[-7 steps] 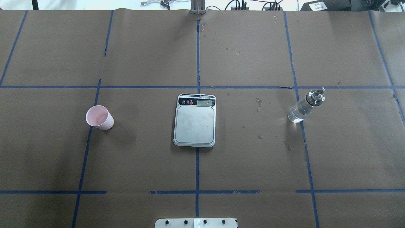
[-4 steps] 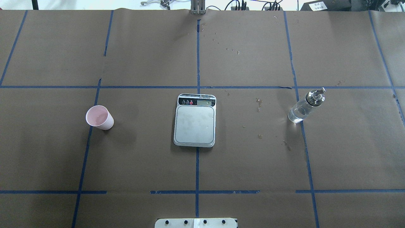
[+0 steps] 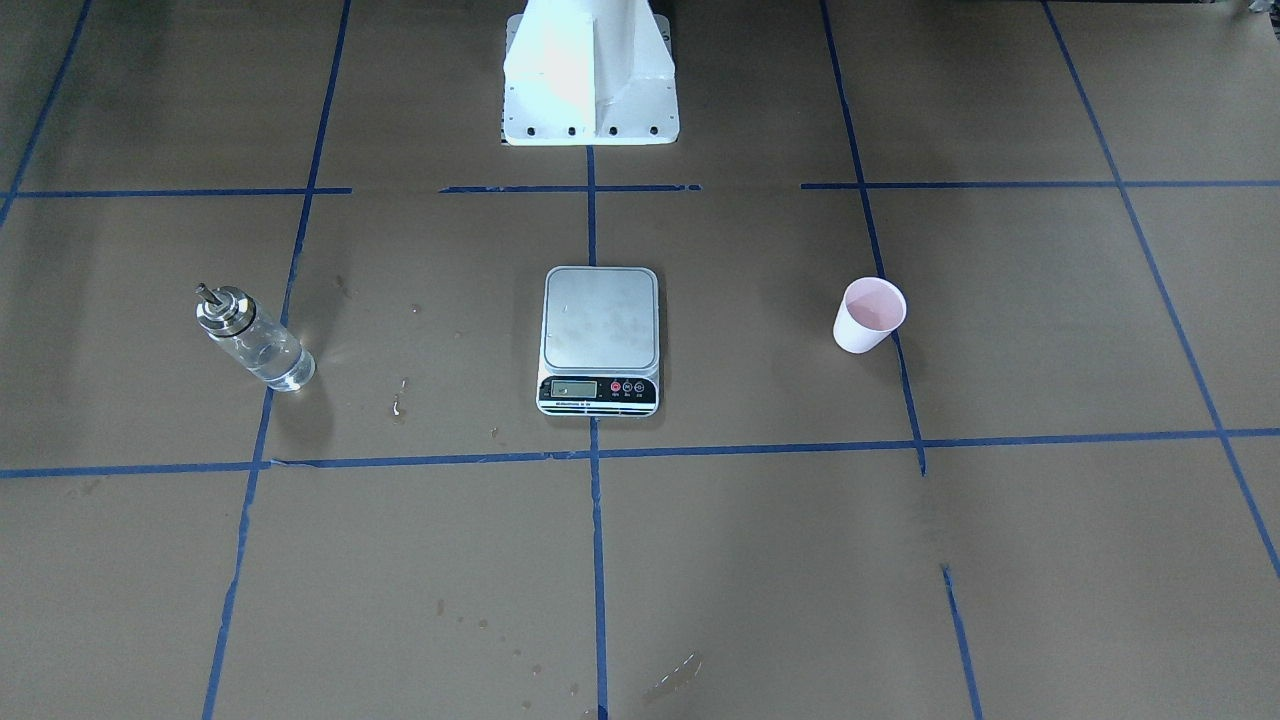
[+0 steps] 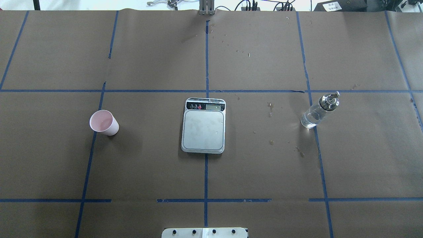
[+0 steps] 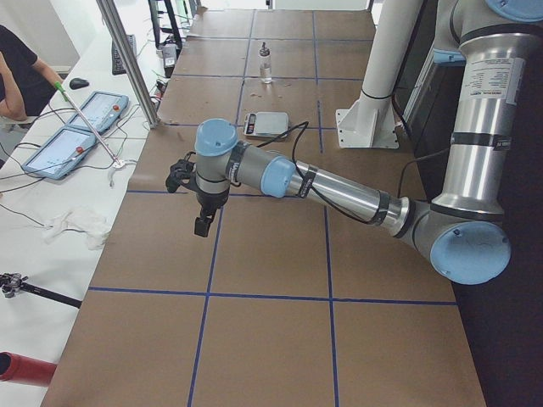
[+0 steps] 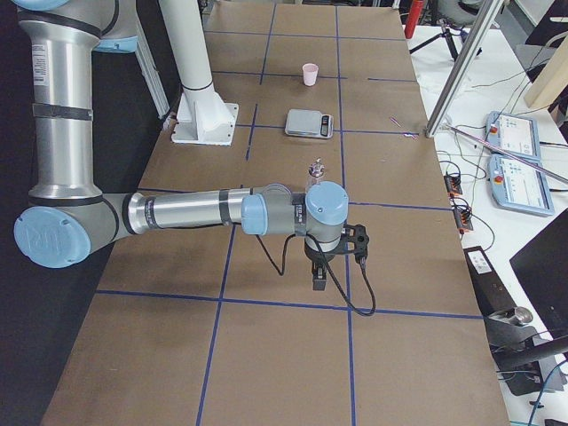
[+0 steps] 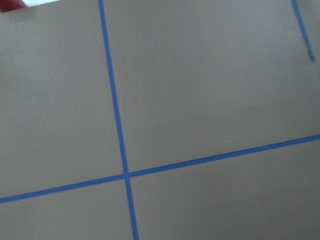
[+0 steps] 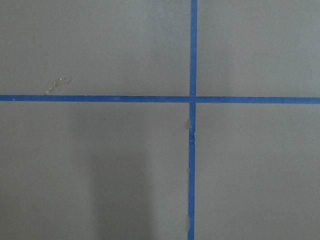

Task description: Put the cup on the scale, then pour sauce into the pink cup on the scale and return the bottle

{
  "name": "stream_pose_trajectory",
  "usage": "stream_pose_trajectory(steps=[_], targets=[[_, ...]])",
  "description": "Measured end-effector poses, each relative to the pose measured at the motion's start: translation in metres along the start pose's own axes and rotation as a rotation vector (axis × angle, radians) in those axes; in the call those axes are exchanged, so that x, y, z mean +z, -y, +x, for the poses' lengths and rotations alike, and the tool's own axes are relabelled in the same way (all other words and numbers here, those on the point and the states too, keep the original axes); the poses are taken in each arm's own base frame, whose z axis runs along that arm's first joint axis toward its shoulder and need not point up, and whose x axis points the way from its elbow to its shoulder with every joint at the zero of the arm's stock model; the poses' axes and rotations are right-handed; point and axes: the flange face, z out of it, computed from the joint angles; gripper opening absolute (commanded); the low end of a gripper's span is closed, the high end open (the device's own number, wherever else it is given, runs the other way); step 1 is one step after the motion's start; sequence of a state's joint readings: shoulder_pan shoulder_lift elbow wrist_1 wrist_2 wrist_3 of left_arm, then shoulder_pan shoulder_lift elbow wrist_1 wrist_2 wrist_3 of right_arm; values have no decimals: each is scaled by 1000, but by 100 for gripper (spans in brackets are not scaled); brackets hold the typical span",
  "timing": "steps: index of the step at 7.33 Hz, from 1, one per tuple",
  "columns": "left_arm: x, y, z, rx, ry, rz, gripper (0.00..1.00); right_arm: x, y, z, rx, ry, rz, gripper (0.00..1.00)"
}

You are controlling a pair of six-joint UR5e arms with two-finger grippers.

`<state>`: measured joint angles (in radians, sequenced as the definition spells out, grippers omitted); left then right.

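Note:
The pale pink cup [image 4: 104,123] stands upright on the brown paper, well to the left of the scale [image 4: 204,127]; it also shows in the front-facing view [image 3: 868,315]. The scale's steel platform is bare. Right of the scale stands the clear glass bottle [image 4: 319,110] with its metal cap and spout, the sauce in it barely visible. My left gripper [image 5: 204,225] hangs over the table's left end, and my right gripper [image 6: 319,282] hangs over the right end. Both show only in the side views, so I cannot tell whether they are open or shut.
Blue tape lines grid the brown paper. Small wet spots [image 4: 271,109] lie between scale and bottle. The white robot base [image 3: 590,75] stands at the near edge. A person's arm [image 5: 17,80] and tablets [image 5: 76,127] are on a side bench.

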<state>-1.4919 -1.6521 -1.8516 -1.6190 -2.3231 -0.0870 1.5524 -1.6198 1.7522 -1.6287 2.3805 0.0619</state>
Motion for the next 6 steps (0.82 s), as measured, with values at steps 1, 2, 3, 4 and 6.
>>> stream_pose_trajectory(steps=[1, 2, 3, 4, 6], targets=[[0, 8, 22, 11, -20, 10, 100, -3, 1, -4, -6, 10, 8, 100], [9, 18, 52, -11, -52, 0, 100, -7, 4, -9, -20, 13, 21, 100], [27, 23, 90, -66, -92, -26, 100, -10, 7, -13, -35, 13, 34, 100], [49, 23, 134, -132, -123, -39, 100, -11, 8, -15, -44, 15, 38, 100], [90, 16, 208, -252, -123, -29, 100, 6, 9, -20, -63, 15, 7, 100]])
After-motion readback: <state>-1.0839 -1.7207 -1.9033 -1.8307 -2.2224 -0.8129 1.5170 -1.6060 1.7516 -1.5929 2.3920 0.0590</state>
